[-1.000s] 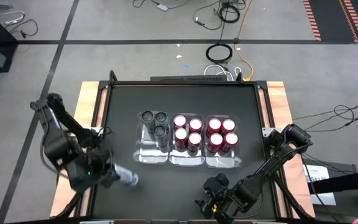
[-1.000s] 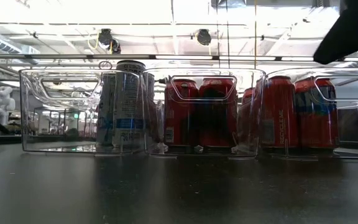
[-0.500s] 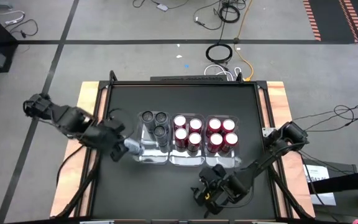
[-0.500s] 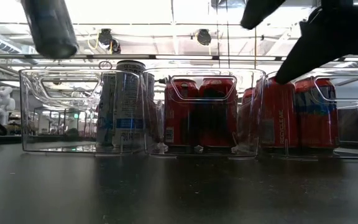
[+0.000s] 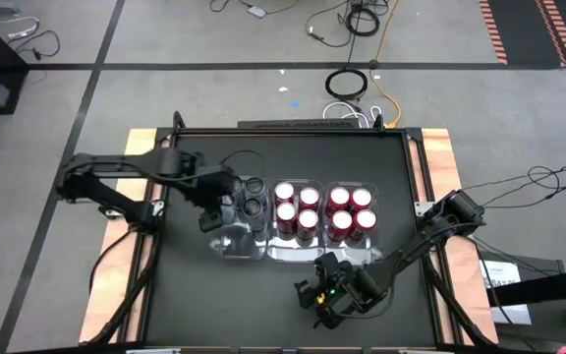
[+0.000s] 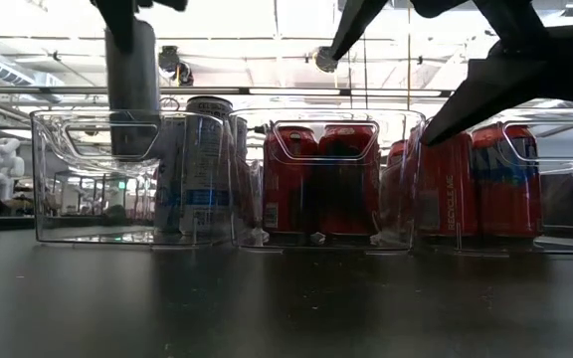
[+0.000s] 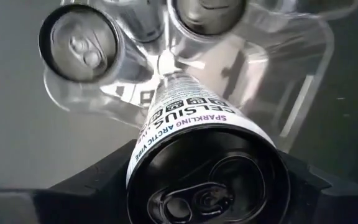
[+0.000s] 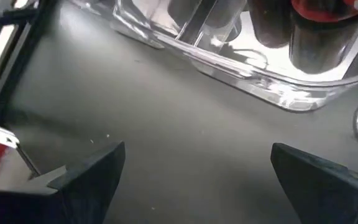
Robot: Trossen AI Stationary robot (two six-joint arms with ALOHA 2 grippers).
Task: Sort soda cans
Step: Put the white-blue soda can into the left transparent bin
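Note:
A grey soda can (image 6: 132,85) hangs upright from my left gripper (image 5: 214,208), which is shut on it. The can's lower end is inside the clear left tray (image 6: 73,189), above the tray's floor. Silver cans (image 5: 254,196) stand on their bases in that tray's far part. Several red cans (image 5: 297,206) stand in the middle tray and several more (image 5: 351,212) in the right tray. My right gripper (image 5: 317,295) hovers open over the bare table in front of the middle tray, with nothing between its fingers (image 8: 92,171). My left gripper pinches the grey can's side wall just below its top end (image 7: 146,149) between its two fingers (image 7: 92,183). The fingers come from above, pointing down along the can. The can hangs upright below them, its pull-tab top up, its lower end clear of the tray floor.
The three clear trays stand side by side at mid-table, and the near part of the left tray (image 5: 229,246) is bare. The black table (image 5: 195,305) has free room in front of the trays. Cables lie on the floor beyond the far edge.
My left gripper has swung from the table's near left corner toward the far edge and right, out over the left tray, rolling as it went. The grey can it carries has turned from tipped to upright and sunk into the tray. My right gripper has shifted left and rolled.

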